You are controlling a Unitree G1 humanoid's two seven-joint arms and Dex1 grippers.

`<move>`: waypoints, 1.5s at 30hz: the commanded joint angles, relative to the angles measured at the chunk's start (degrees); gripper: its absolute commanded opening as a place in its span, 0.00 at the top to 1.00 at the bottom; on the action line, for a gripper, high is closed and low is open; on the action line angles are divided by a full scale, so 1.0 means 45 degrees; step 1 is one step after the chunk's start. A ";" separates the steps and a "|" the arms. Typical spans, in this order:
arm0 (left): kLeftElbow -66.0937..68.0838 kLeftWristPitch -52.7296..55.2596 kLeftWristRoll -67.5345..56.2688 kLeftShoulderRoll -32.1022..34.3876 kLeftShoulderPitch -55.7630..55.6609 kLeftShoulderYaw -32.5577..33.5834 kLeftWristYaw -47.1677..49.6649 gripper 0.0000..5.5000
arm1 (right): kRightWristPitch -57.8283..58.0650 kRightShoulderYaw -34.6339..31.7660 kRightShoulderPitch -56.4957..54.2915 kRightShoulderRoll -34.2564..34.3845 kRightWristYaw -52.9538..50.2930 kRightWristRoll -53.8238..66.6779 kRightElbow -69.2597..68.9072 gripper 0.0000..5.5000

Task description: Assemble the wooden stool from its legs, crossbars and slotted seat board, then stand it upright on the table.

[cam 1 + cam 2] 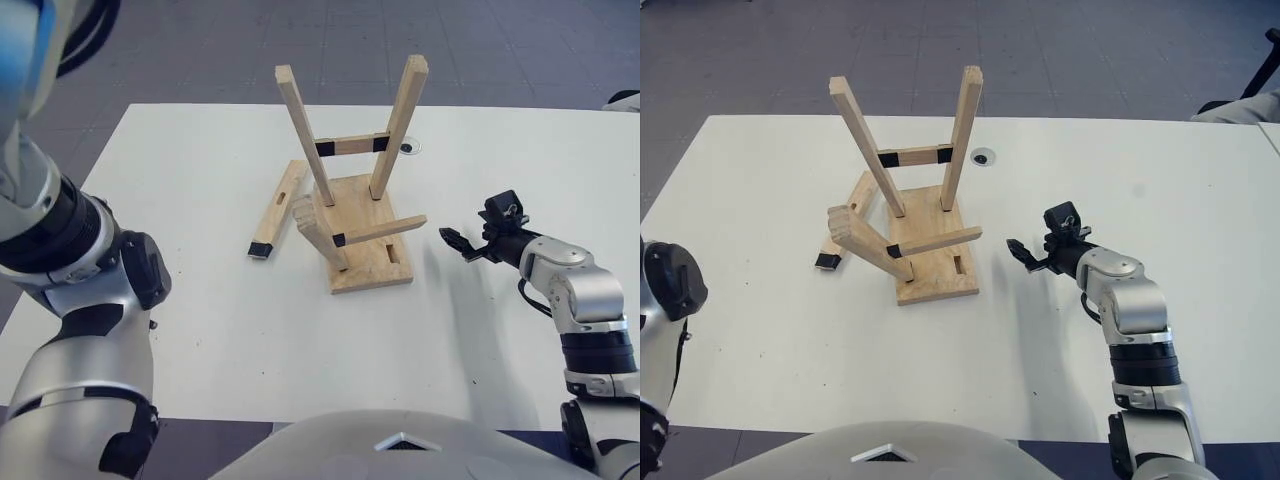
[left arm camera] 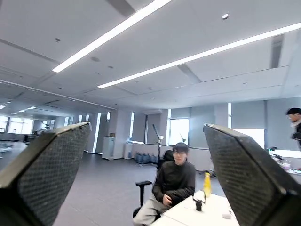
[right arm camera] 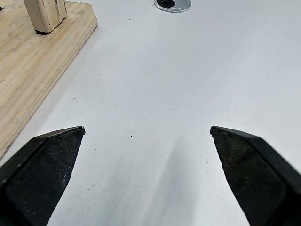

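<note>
There are 4 legs, 2 crossbars and 1 seat board [image 1: 378, 265]. The board lies flat near the middle of the tabletop [image 1: 200, 330], its long axis running away from the robot with the far end skewed slightly left.

At its far end stand 2 legs pointing up, the left upright leg [image 1: 305, 135] and the right upright leg [image 1: 398, 125]. The first crossbar [image 1: 352, 145] joins them horizontally, with black bands at both ends.

A tilted leg [image 1: 322, 238] rises from the board's near left part and leans out over its left edge. The second crossbar [image 1: 385, 231] runs from it to the right above the board, and its far tip is free.

The loose leg [image 1: 280, 205] lies flat just left of the board. It runs near to far, with its black-capped end toward the robot.

A round cable port [image 1: 410, 148] sits behind the stool.

The right gripper [image 3: 147, 134] is low over bare tabletop just right of the board, jaws wide and holding nothing. The left gripper [image 2: 146, 127] points up toward the ceiling, jaws also wide and holding nothing.
</note>
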 commanded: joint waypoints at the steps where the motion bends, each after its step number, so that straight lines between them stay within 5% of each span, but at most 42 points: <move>1: -0.2763 0.1794 -0.2629 0.0874 0.7398 -0.2517 -0.1364 0.19 | -0.0104 -0.0063 -0.0048 -0.0023 0.0084 -0.0117 0.0090 0.11; 4: -0.3240 0.2350 -0.1757 0.1045 1.0839 -0.3429 -0.2967 0.19 | -0.0054 -0.0078 -0.0243 -0.0032 0.0083 -0.0121 0.0138 0.11; 8: -0.2167 0.1208 0.0865 0.0317 1.1985 -0.3457 -0.3772 0.19 | 0.0030 0.0008 -0.0630 -0.0127 0.0226 -0.0112 0.0112 0.11; 13: -0.1615 -0.0566 0.2999 -0.0001 1.0247 -0.2216 -0.3911 0.19 | 0.0100 0.0119 -0.0384 -0.0050 0.0255 -0.0143 -0.0170 0.11; 21: -0.0703 -0.0994 0.1211 0.0392 0.5602 -0.0301 -0.3162 0.19 | 0.0062 0.0187 -0.0236 0.0233 0.0056 -0.0178 -0.0241 0.11; 25: -0.0296 -0.0643 0.1787 0.1075 0.5618 0.0133 -0.3202 0.19 | -0.0024 0.0194 -0.0239 0.0306 0.0054 -0.0255 -0.0182 0.11; 29: 0.0650 -0.0074 0.5792 0.2275 0.7628 0.0494 -0.1595 0.19 | 0.0021 0.0129 -0.0306 0.0344 0.0019 -0.0261 -0.0358 0.11; 33: 0.0533 0.0656 0.7669 0.0824 0.9512 -0.0529 0.0068 0.19 | 0.0196 0.0042 -0.0328 0.0577 -0.0199 -0.0202 -0.0706 0.11; 38: 0.1302 0.1578 0.7964 -0.1183 1.0193 -0.1862 -0.0395 0.19 | 0.0187 0.0018 -0.0587 0.0869 -0.0383 -0.0235 -0.0703 0.11; 45: 0.3814 0.1360 1.1691 -0.1214 1.0875 -0.2819 -0.1436 0.19 | 0.0432 0.0017 -0.0792 0.1091 -0.0523 -0.0130 -0.1081 0.11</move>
